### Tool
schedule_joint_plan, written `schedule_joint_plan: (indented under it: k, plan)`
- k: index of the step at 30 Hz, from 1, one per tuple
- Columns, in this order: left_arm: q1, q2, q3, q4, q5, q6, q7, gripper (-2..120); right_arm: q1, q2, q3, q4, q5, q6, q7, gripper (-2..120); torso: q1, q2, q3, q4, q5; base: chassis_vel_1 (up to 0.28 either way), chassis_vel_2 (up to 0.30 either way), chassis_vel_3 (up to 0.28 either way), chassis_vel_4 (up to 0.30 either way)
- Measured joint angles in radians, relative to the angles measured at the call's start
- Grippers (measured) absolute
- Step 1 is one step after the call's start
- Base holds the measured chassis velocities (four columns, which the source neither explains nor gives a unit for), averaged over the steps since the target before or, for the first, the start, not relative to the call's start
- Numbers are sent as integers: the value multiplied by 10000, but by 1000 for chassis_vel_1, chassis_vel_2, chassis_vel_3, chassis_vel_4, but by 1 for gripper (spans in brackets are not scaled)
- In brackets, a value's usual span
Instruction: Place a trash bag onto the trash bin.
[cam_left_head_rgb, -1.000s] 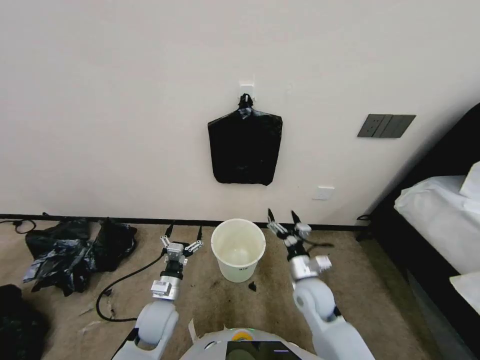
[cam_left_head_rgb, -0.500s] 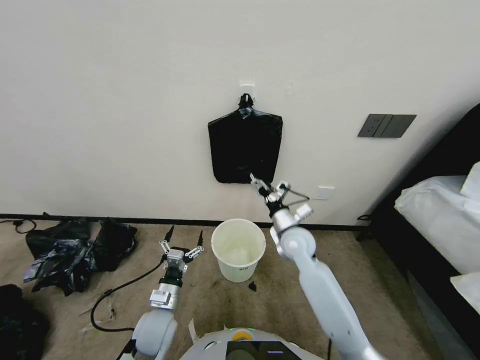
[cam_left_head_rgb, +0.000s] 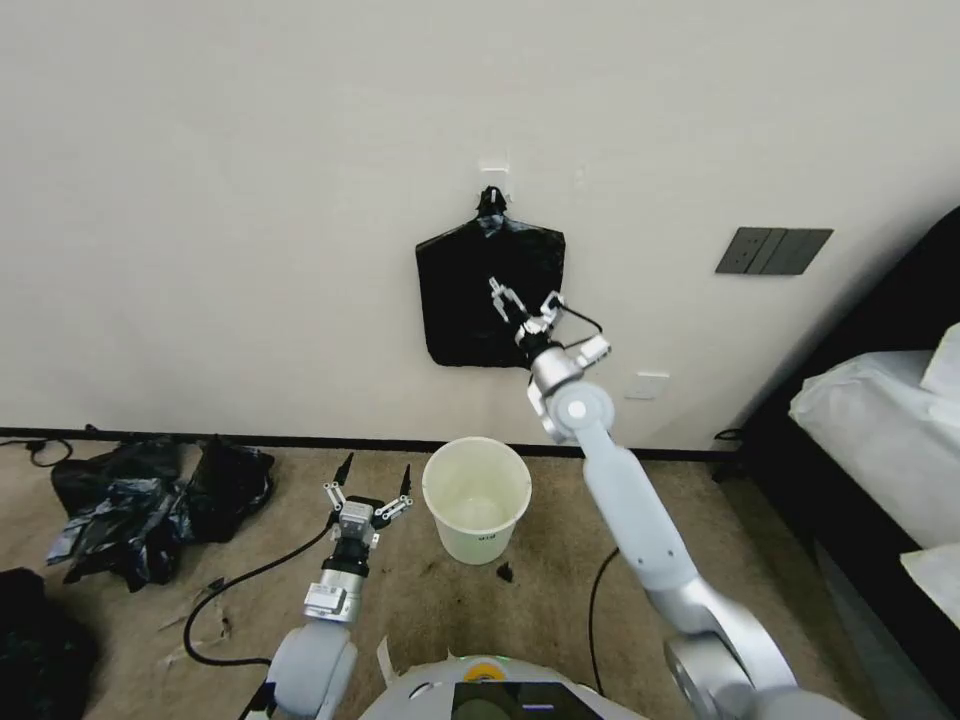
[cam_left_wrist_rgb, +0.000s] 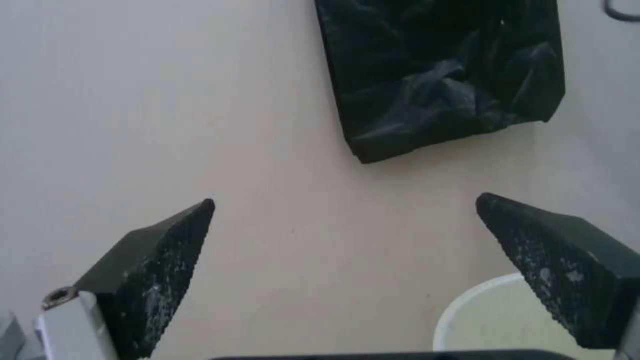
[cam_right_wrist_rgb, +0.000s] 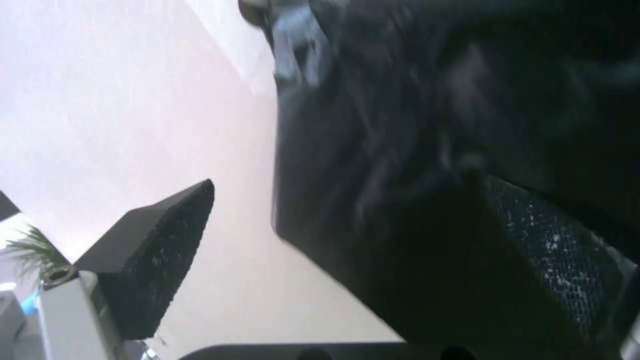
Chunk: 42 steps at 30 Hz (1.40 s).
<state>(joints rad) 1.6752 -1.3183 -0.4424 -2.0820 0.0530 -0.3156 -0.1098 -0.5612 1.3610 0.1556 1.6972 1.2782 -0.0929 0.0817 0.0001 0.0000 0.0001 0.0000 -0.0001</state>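
The cream-white trash bin (cam_left_head_rgb: 476, 497) stands open on the carpet by the wall; its rim (cam_left_wrist_rgb: 493, 320) shows in the left wrist view. Above it a flat black bundle of bags (cam_left_head_rgb: 470, 310) with a knotted top hangs from a wall hook. My right gripper (cam_left_head_rgb: 524, 292) is raised in front of the bundle's middle, open. In the right wrist view the bundle (cam_right_wrist_rgb: 433, 150) lies close, its edge between my right gripper's (cam_right_wrist_rgb: 350, 180) fingers. My left gripper (cam_left_head_rgb: 376, 465) hovers open, low and left of the bin, pointing at the wall (cam_left_wrist_rgb: 345, 200).
A heap of black and bluish plastic (cam_left_head_rgb: 150, 500) lies on the floor at the left, with a black cable (cam_left_head_rgb: 240, 580) trailing near my left arm. A small black scrap (cam_left_head_rgb: 504, 572) lies before the bin. A bed with white bedding (cam_left_head_rgb: 880, 440) stands at the right.
My right arm has swung up from beside the bin's rim to the hanging bundle on the wall. The left gripper has barely shifted. The bin and bundle stay put.
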Motion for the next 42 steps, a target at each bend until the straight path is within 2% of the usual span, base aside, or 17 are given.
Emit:
schedule_joint_plan:
  k: [10, 23, 27, 30, 31, 36, 37, 40, 41, 42]
  plan:
    - [48, 0, -51, -4, 72, -129, 59, 100, 1359, 499, 176, -1450, 688, 2, 267, 100, 0, 0, 0, -1, 1, 0, 0, 0, 0]
    - [214, -151, -13, -102, 169, -239, 73, 100, 1729, 825, 365, -1580, 812, 12, 233, 96, -1, 0, -1, -2, 2, 0, 0, 0, 0]
    - [230, -163, -7, -105, 170, -257, 73, 100, 1766, 873, 329, -1613, 816, 11, 196, 88, -1, 0, -1, -1, 2, 0, 0, 0, 0]
    - [239, -167, -5, -111, 168, -267, 73, 100, 1834, 1011, 321, -1793, 802, 11, 163, 73, -1, 0, -1, -1, 1, 0, 0, 0, 0]
    - [239, -167, -5, -111, 168, -267, 73, 100, 1834, 1011, 321, -1793, 802, 11, 163, 73, -1, 0, -1, -1, 1, 0, 0, 0, 0]
    - [246, -151, -15, -151, 162, -275, 73, 100, 1938, 1168, 309, -1900, 771, 18, 154, 53, -1, 0, -1, 0, 1, 0, 0, 0, 0]
    - [246, -151, -15, -151, 162, -275, 73, 100, 1938, 1168, 309, -1900, 771, 18, 154, 53, -1, 0, -1, 0, 1, 0, 0, 0, 0]
    - [251, -144, -17, -174, 154, -285, 73, 100, 1972, 1202, 358, -1910, 762, 36, 150, 36, -1, 0, -1, 0, 1, 0, 0, 0, 0]
    - [251, -144, -17, -174, 154, -285, 73, 100, 1972, 1202, 358, -1910, 762, 36, 150, 36, -1, 0, -1, 0, 1, 0, 0, 0, 0]
    - [253, -150, -15, -179, 154, -291, 73, 100, 1972, 1198, 376, -1900, 759, 40, 148, 31, -1, 0, -1, -1, 1, 0, 0, 0, 0]
